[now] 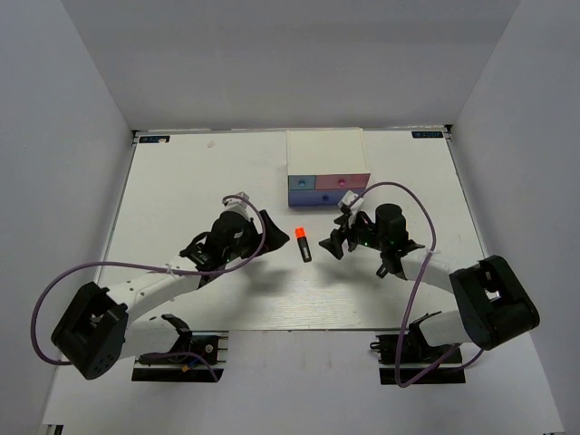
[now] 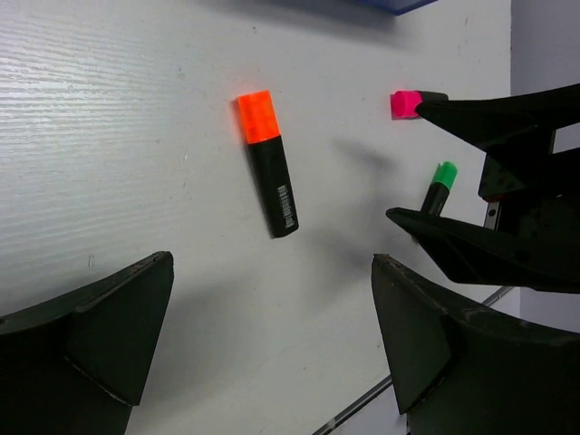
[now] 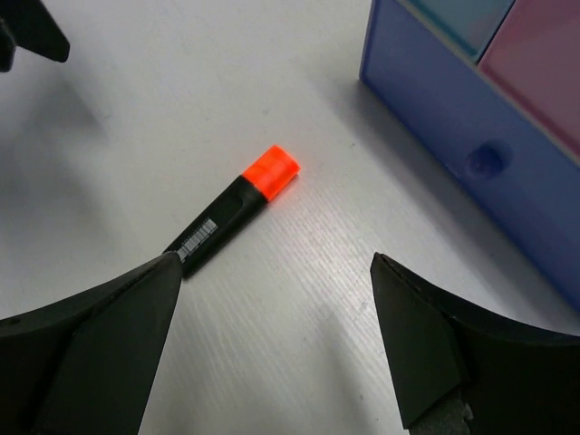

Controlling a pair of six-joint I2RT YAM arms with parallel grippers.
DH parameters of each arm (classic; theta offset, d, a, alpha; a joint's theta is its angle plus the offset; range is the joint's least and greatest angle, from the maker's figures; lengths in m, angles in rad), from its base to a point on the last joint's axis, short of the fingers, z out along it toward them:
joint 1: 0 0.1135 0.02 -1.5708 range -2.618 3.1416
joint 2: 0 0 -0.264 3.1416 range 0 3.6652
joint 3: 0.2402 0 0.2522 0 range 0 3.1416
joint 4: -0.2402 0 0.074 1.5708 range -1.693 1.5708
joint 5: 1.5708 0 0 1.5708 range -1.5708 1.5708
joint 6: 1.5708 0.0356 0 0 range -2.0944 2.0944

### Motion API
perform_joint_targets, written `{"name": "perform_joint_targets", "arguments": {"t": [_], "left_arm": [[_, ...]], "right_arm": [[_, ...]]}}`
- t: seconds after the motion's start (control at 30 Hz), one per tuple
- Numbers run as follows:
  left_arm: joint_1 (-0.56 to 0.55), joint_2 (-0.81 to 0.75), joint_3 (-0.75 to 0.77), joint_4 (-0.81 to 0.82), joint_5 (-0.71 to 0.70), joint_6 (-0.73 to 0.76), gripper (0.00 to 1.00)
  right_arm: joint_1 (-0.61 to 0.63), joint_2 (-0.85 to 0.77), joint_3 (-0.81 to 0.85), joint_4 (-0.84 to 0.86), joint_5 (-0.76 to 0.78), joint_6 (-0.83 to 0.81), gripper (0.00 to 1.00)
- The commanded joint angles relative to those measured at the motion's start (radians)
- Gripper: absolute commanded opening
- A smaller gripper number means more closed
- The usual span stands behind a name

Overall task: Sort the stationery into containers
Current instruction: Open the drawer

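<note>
The orange-capped highlighter [image 1: 303, 244] lies flat on the table between my two grippers. It shows in the left wrist view [image 2: 268, 163] and the right wrist view [image 3: 231, 213]. The pink cap [image 2: 405, 103] and green cap [image 2: 443, 174] of two more highlighters peek out behind the right gripper's fingers [image 2: 507, 118]. The white drawer box [image 1: 326, 149] stands at the back, with blue [image 1: 299, 182], pink [image 1: 343, 181] and wider blue-purple [image 1: 326, 197] fronts shut. My left gripper [image 1: 276, 240] [image 2: 272, 335] and right gripper [image 1: 332, 237] [image 3: 272, 326] are open and empty. No erasers are in view.
The blue-purple drawer front [image 3: 435, 100] with its round knob [image 3: 483, 160] is close to my right gripper, at the upper right of its wrist view. A fingertip of the left gripper [image 3: 32, 32] shows at the top left of the right wrist view. Grey walls surround the table.
</note>
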Motion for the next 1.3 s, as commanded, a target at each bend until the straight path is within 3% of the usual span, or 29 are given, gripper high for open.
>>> {"name": "perform_joint_targets", "arguments": {"t": [0.0,0.1,0.17,0.2,0.23,0.3,0.4,0.43,0.57,0.6,0.63,0.7,0.83,0.93,1.0,1.07,1.1,1.27], "left_arm": [[0.003,-0.063,-0.022,-0.033,-0.042,0.008,1.0],[0.003,-0.088,-0.031,-0.042,-0.053,0.008,1.0],[0.003,-0.099,-0.04,-0.042,-0.053,0.008,1.0],[0.003,-0.109,-0.04,-0.042,-0.053,0.008,1.0],[0.003,-0.109,-0.04,-0.042,-0.053,0.008,1.0],[0.003,-0.118,-0.049,-0.042,-0.053,0.008,1.0],[0.003,-0.129,-0.059,-0.022,-0.062,-0.001,1.0],[0.003,-0.14,-0.071,-0.022,-0.062,-0.001,1.0],[0.003,-0.158,-0.082,-0.013,-0.082,-0.001,1.0],[0.003,-0.169,-0.091,-0.013,-0.082,-0.001,1.0],[0.003,-0.18,-0.091,-0.013,-0.091,-0.001,1.0],[0.003,-0.189,-0.112,-0.013,-0.091,-0.001,1.0],[0.003,-0.198,-0.132,-0.013,-0.091,-0.01,1.0],[0.003,-0.198,-0.132,-0.003,-0.091,-0.01,1.0],[0.003,-0.198,-0.132,0.007,-0.091,-0.01,1.0],[0.003,-0.198,-0.141,0.016,-0.091,-0.01,1.0],[0.003,-0.198,-0.141,0.017,-0.091,-0.01,1.0],[0.003,-0.218,-0.16,0.017,-0.101,-0.01,1.0]], "right_arm": [[0.008,-0.017,0.084,-0.009,-0.011,-0.007,0.9],[0.019,0.002,0.177,-0.13,-0.112,-0.038,0.9],[0.034,0.026,0.265,-0.232,-0.187,-0.145,0.9],[0.045,0.038,0.345,-0.379,-0.195,-0.194,0.9],[0.078,0.051,0.423,-0.508,-0.177,-0.306,0.9],[0.095,0.097,0.526,-0.669,-0.08,-0.372,0.9],[0.138,0.1,0.547,-0.722,0.128,-0.594,0.9],[0.16,0.094,0.501,-0.704,0.177,-0.644,0.9],[0.218,0.026,0.24,-0.326,0.526,-0.947,0.9],[0.224,0.022,0.221,-0.285,0.547,-0.959,0.9],[0.223,0.002,0.207,-0.282,0.576,-0.959,0.9],[0.215,-0.004,0.207,-0.251,0.604,-0.806,0.9],[0.226,-0.003,0.252,-0.346,0.663,-0.71,0.89],[0.239,-0.043,0.098,-0.14,0.669,-0.84,0.74],[0.24,-0.04,0.007,0.027,0.653,-0.931,0.7],[0.241,-0.011,-0.102,0.162,0.67,-0.968,0.55],[0.244,0.015,-0.128,0.336,0.678,-1.023,0.53],[0.255,0.152,-0.227,0.626,0.718,-1.107,0.48]]}}
